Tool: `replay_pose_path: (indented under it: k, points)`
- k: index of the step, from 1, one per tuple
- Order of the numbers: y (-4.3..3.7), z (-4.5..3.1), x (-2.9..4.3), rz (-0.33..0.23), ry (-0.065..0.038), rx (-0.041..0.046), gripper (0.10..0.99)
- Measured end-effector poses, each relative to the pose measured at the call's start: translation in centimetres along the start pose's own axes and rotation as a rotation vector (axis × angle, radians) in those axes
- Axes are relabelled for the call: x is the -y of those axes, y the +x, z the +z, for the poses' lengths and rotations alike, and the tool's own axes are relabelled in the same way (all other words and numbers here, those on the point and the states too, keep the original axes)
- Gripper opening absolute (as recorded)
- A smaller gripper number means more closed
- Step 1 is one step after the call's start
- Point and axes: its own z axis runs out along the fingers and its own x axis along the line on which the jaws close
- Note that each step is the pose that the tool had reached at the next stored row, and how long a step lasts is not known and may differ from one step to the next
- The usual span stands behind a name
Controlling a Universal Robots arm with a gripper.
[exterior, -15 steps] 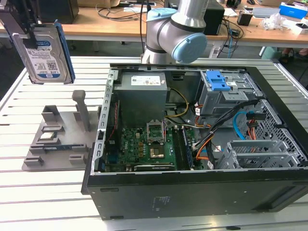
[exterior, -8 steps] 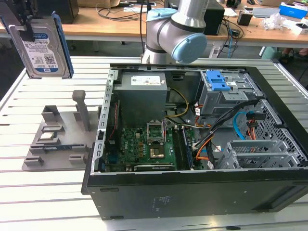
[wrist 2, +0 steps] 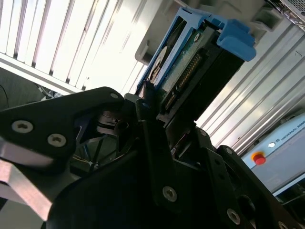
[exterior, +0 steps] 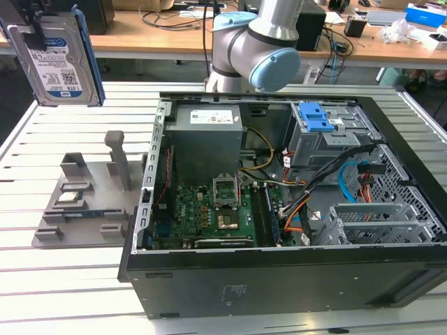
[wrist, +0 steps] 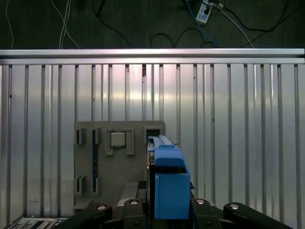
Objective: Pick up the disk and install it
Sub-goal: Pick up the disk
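The disk [exterior: 59,59], a silver hard drive with a blue-and-white label in a blue carrier bracket, hangs upright in the air at the exterior view's upper left, above the grey holder. My gripper [exterior: 38,28] is shut on its top edge. In the second wrist view the disk [wrist 2: 190,62] sticks out from between the black fingers [wrist 2: 152,129], connector side showing. The first wrist view looks down the disk's blue bracket [wrist: 167,181], with the gripper [wrist: 164,210] clamped around it.
An open computer case [exterior: 150,202] lies on the slatted metal table [exterior: 70,293]; inside are a motherboard [exterior: 213,213], cables and a drive cage with a blue latch [exterior: 318,118]. A grey holder [exterior: 84,202] carrying a small square chip [wrist: 118,139] stands beside the case.
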Motion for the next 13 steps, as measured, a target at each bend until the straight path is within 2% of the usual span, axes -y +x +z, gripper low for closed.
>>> replay_pose_path:
  k: [13]
  points:
    - [-0.03,-2.69,-0.11,0.0,0.0,-0.0001,0.365]
